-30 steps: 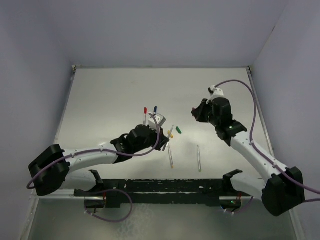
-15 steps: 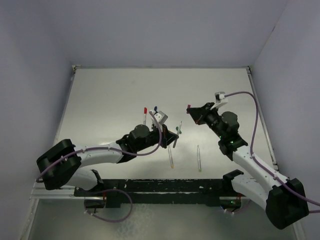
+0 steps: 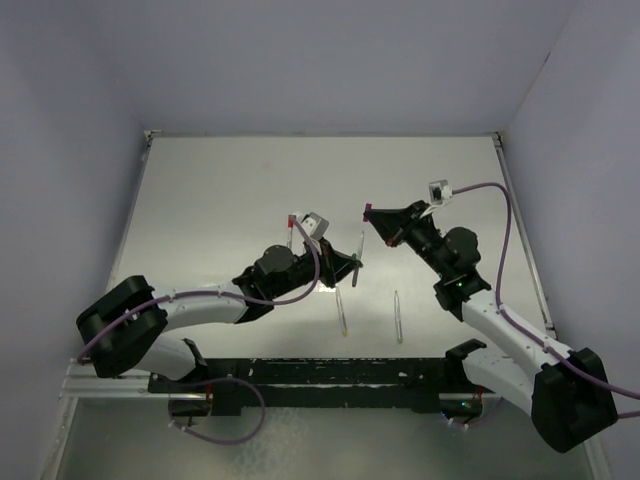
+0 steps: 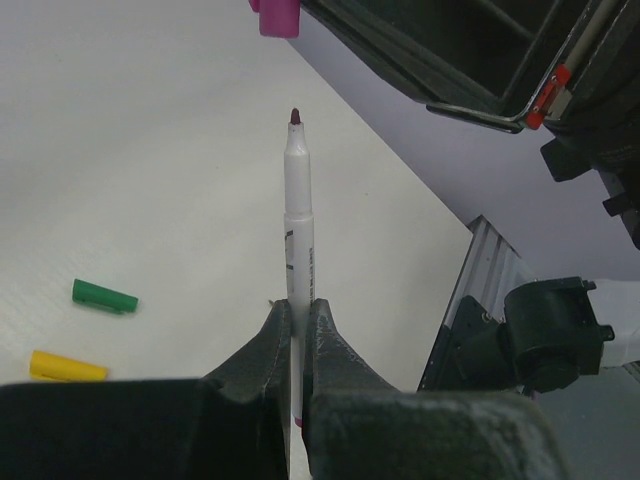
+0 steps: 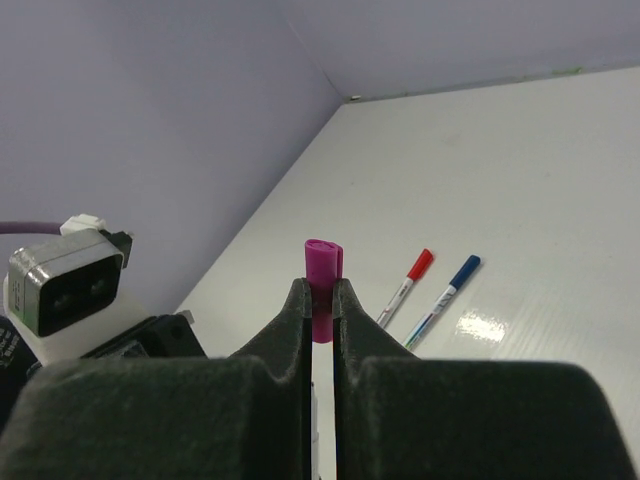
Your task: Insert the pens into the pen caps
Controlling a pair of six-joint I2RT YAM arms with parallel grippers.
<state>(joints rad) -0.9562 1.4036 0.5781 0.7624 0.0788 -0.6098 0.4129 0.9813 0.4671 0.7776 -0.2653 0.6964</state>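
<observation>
My left gripper (image 4: 297, 305) is shut on a silvery-white pen (image 4: 298, 220), held off the table with its dark purple tip pointing away from the wrist. Just beyond the tip hangs the purple cap (image 4: 275, 15). My right gripper (image 5: 320, 290) is shut on that purple cap (image 5: 323, 265), whose top sticks out above the fingers. From above, the held pen (image 3: 360, 243) and the right gripper (image 3: 375, 218) stand close together over the table's middle, a small gap apart. A green cap (image 4: 104, 296) and a yellow cap (image 4: 67, 367) lie on the table below.
Two uncapped pens (image 3: 341, 310) (image 3: 398, 317) lie near the front edge. A red-capped pen (image 5: 405, 288) and a blue-capped pen (image 5: 445, 295) lie side by side behind the left arm. Walls enclose the table on three sides.
The left gripper has risen and swung right with the pen, over the loose caps. The right gripper has moved left and forward with the purple cap, closing the gap between them.
</observation>
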